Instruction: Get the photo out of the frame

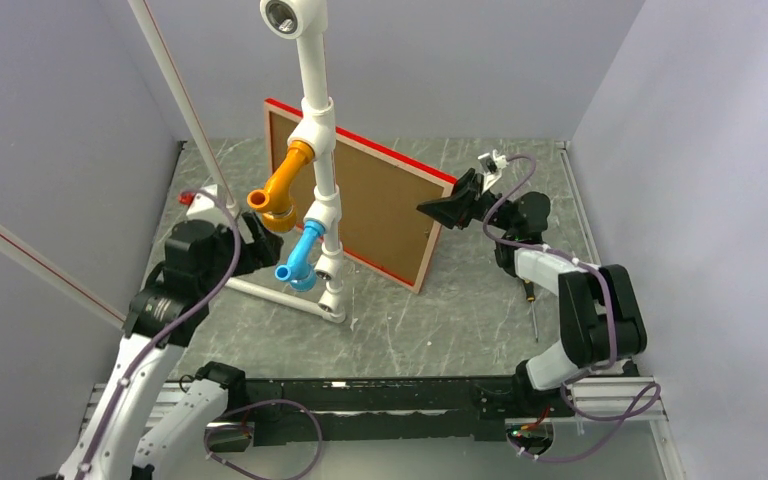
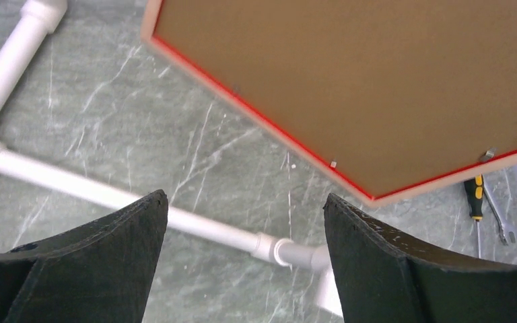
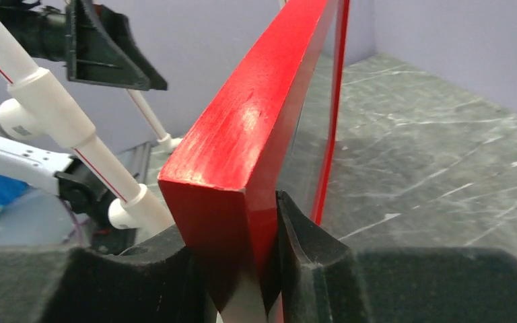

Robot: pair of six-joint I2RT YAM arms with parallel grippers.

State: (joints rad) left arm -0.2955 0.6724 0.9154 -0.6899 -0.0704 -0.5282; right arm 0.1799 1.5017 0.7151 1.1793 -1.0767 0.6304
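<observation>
The red frame (image 1: pixel 380 148) stands upright on one lower corner in the middle of the table, tilted, with its brown backing board (image 1: pixel 380 210) facing the camera. My right gripper (image 1: pixel 447 203) is shut on the frame's upper right corner. In the right wrist view the red edge (image 3: pixel 256 121) sits clamped between the two pads (image 3: pixel 232 215). The photo is hidden behind the backing board. My left gripper (image 1: pixel 260 240) is open and empty, left of the frame. In its wrist view the fingers (image 2: pixel 246 198) hang above a white pipe, with the frame's lower edge (image 2: pixel 262 121) beyond them.
A white pipe stand (image 1: pixel 315 150) with orange (image 1: pixel 280 190) and blue (image 1: pixel 303 255) fittings rises just in front of the frame. A screwdriver (image 1: pixel 530 295) and a wrench (image 2: pixel 498 215) lie at the right. Grey walls close in on three sides.
</observation>
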